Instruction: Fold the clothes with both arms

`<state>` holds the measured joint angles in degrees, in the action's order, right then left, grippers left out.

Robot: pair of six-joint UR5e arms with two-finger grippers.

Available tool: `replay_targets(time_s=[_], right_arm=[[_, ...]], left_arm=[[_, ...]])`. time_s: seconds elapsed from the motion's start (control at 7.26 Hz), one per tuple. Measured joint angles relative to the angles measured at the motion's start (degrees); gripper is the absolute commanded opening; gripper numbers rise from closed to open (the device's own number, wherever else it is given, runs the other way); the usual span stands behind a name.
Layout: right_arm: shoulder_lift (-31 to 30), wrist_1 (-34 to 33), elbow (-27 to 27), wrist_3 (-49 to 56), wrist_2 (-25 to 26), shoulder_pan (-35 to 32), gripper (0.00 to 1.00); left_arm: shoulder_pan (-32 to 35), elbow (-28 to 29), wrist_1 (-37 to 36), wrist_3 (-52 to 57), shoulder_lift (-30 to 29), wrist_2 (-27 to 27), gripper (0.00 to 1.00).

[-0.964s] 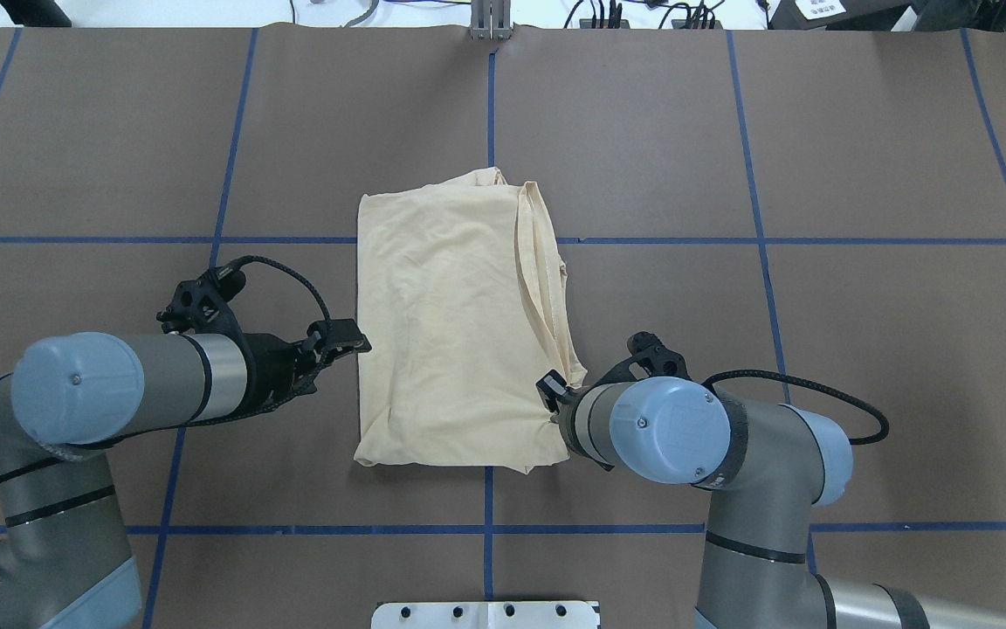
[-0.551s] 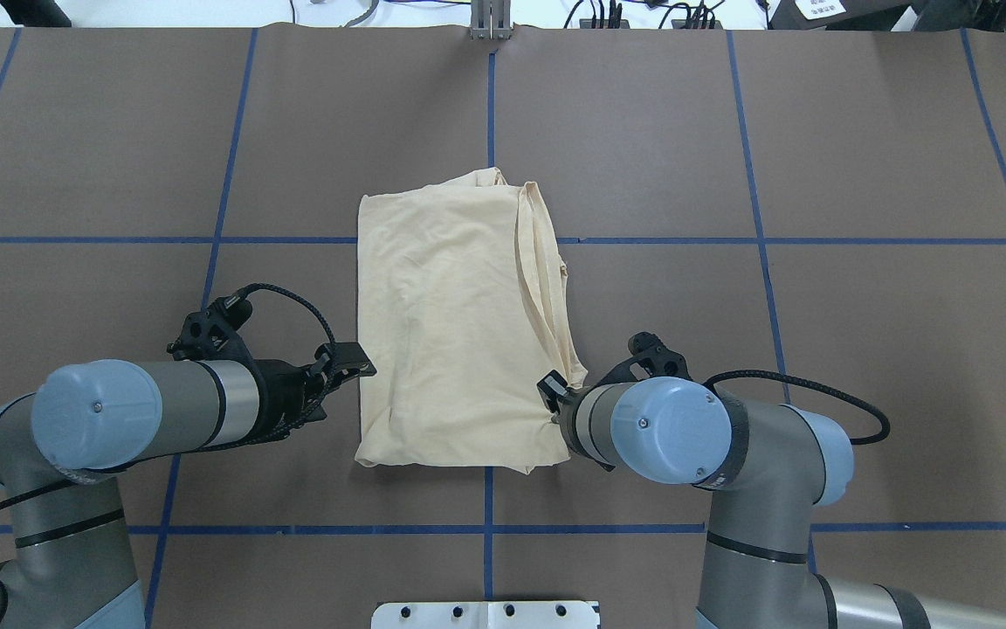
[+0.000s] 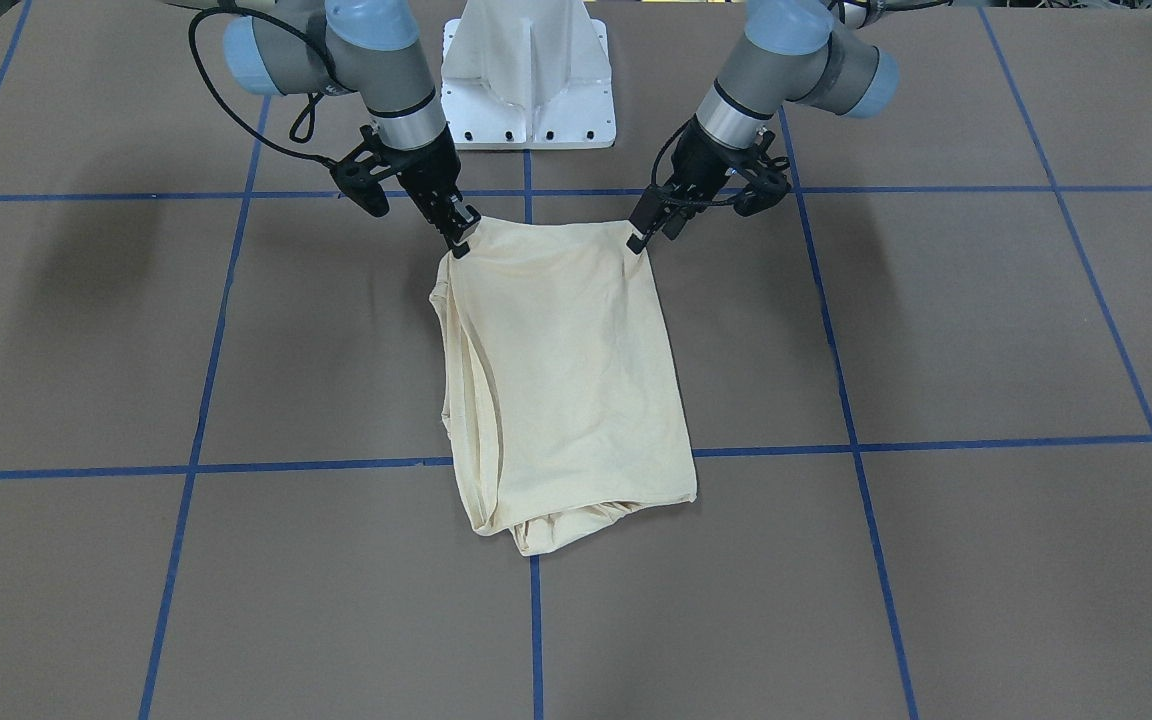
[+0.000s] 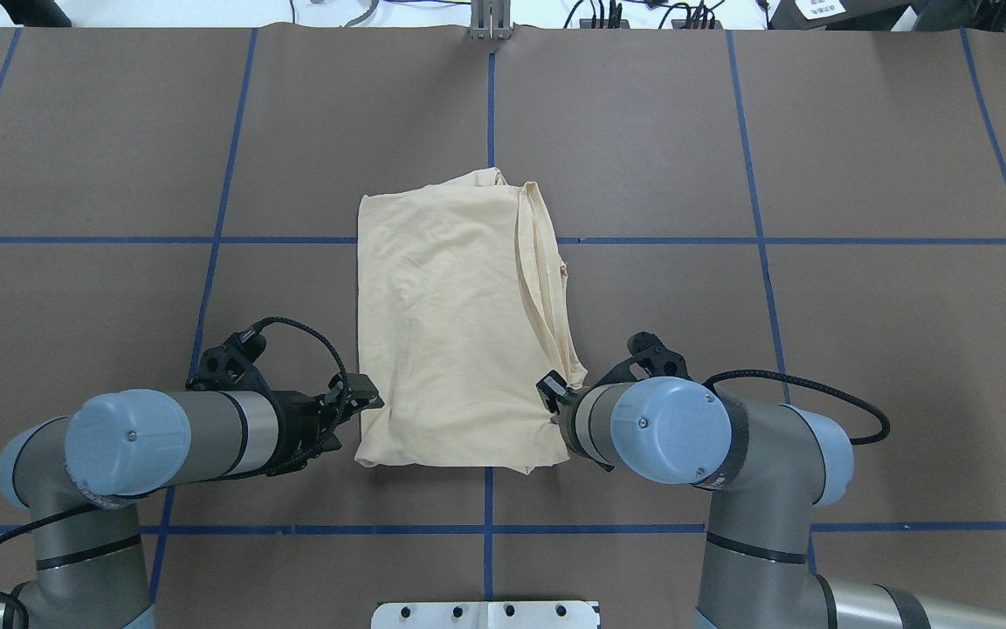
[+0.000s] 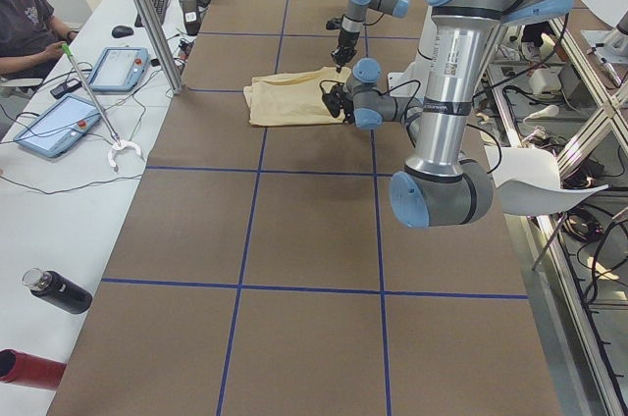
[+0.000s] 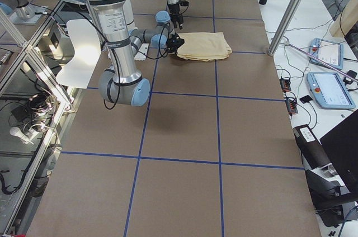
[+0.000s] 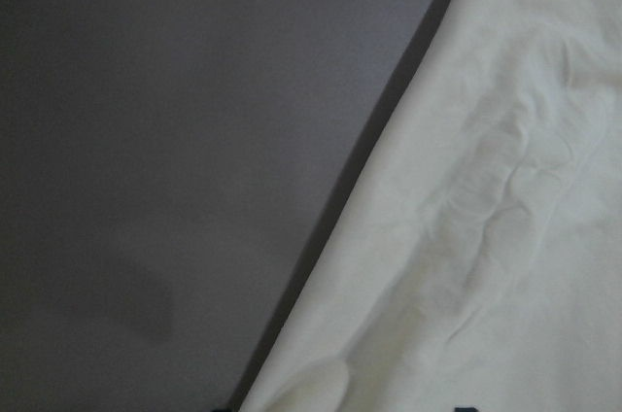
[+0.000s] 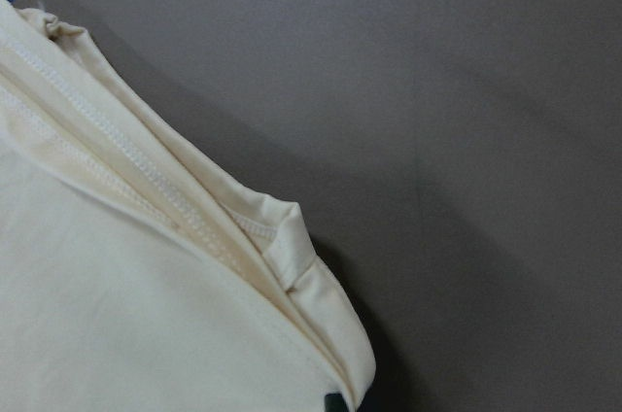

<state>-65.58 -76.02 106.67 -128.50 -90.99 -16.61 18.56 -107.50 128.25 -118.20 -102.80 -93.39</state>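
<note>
L end effector (image 3: 641, 238) released, at T-shirt (image 3: 566, 370) edge | R end effector (image 3: 459, 238) clenched on corner

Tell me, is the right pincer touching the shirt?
Touching. In the front-facing view the right pincer overlaps the shirt at its corner nearest the robot, and no gap shows between them.

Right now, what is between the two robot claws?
The near edge of the cream shirt runs from the right gripper to the left gripper, one at each corner. Nothing else lies between them. The front-facing view shows it best.
</note>
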Motion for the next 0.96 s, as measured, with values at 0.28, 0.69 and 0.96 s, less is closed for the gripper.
replay_targets(time_s=[0.28, 0.69, 0.96], right_arm=[[0.01, 0.02, -0.05, 0.00, -0.06, 0.00, 0.00], [-0.07, 0.04, -0.05, 0.00, -0.07, 0.00, 0.00], [-0.13, 0.01, 0.01, 0.01, -0.07, 0.00, 0.00]], left_arm=[[-2.16, 0.19, -0.07, -0.48, 0.01, 0.12, 0.74], [-3.92, 0.42, -0.17, -0.66, 0.18, 0.36, 0.20], [-4.02, 0.44, -0.19, -0.93, 0.35, 0.42, 0.00]])
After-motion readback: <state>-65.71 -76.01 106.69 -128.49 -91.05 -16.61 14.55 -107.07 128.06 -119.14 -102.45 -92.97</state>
